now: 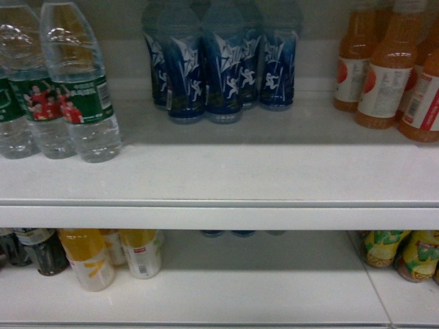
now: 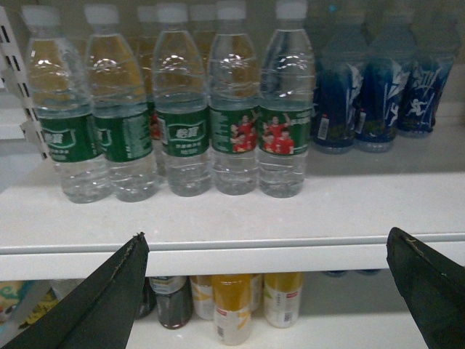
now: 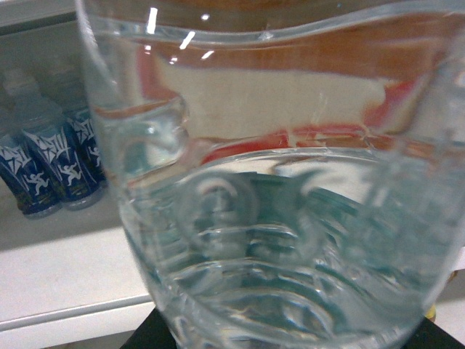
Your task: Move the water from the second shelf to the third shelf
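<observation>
Water bottle (image 3: 283,218) fills right wrist view, clear ribbed body pressed close to lens, dark gripper parts just visible at bottom edge; seemingly pinched by right gripper, though fingers themselves hidden. Neither arm shows in head view. Advice: keep bottle upright, clear shelf lip (image 1: 219,205) before lowering toward next shelf, avoid orange juice bottles (image 1: 384,75). Left gripper (image 2: 265,291) spread wide, empty, level before shelf edge, facing water bottle row (image 2: 174,123).

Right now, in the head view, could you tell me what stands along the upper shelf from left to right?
Water bottles → blue-labelled drink bottles → orange juice bottles.
</observation>
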